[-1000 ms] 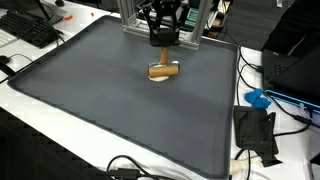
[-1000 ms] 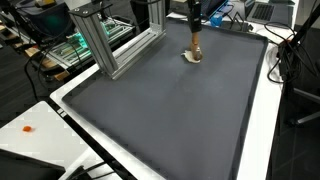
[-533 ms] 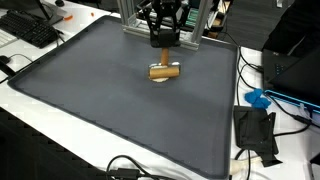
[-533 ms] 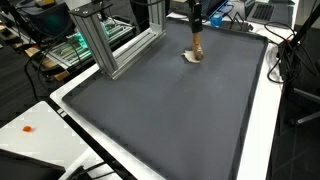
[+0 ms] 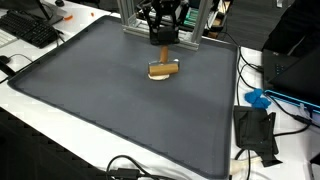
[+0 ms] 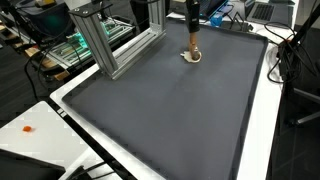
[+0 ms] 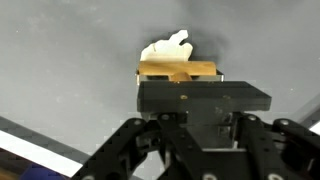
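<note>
My gripper point(image 5: 159, 38) hangs over the far end of the grey mat point(image 5: 90, 100), near the aluminium frame. Its jaws stand close together with a small brown wooden piece point(image 5: 157, 39) between them. In front of it a wooden bar point(image 5: 164, 69) lies on a white object point(image 5: 160, 78) on the mat. In the wrist view the bar point(image 7: 178, 69) and the white object point(image 7: 166, 47) sit just beyond the dark fingertips. In an exterior view the gripper point(image 6: 192, 28) is directly above the white object point(image 6: 193, 57).
An aluminium frame point(image 6: 105, 40) stands at the mat's far edge. A keyboard point(image 5: 30, 30) lies off one corner. A black box point(image 5: 255, 130), cables and a blue item point(image 5: 258, 98) lie on the white table beside the mat.
The gripper and the wood under it have shifted very slightly sideways. The bar on the white object lies much as before.
</note>
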Controlling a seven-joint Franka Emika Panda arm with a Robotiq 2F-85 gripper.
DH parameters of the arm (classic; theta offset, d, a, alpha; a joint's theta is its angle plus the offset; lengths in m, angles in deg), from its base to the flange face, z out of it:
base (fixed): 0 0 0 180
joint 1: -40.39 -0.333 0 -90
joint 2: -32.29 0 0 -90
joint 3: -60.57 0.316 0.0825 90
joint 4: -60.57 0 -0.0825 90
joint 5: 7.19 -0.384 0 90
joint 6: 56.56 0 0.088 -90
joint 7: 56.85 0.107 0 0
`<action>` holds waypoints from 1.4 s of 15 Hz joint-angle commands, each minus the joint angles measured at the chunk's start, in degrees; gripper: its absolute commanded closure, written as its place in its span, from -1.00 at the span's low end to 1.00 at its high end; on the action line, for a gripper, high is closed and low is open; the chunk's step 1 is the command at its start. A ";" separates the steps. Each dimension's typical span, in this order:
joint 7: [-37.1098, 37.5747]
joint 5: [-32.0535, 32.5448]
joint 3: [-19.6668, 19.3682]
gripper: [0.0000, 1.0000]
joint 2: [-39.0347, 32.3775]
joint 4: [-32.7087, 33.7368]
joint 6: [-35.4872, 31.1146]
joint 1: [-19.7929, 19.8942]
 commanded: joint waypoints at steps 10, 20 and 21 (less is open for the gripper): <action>0.06 2.50 -0.25 0.55 -0.17 -2.53 7.56 0.47; -0.21 -1.74 0.11 0.55 -0.53 -1.81 5.73 0.25; -0.45 -2.61 0.18 0.55 -0.62 -1.59 5.10 0.22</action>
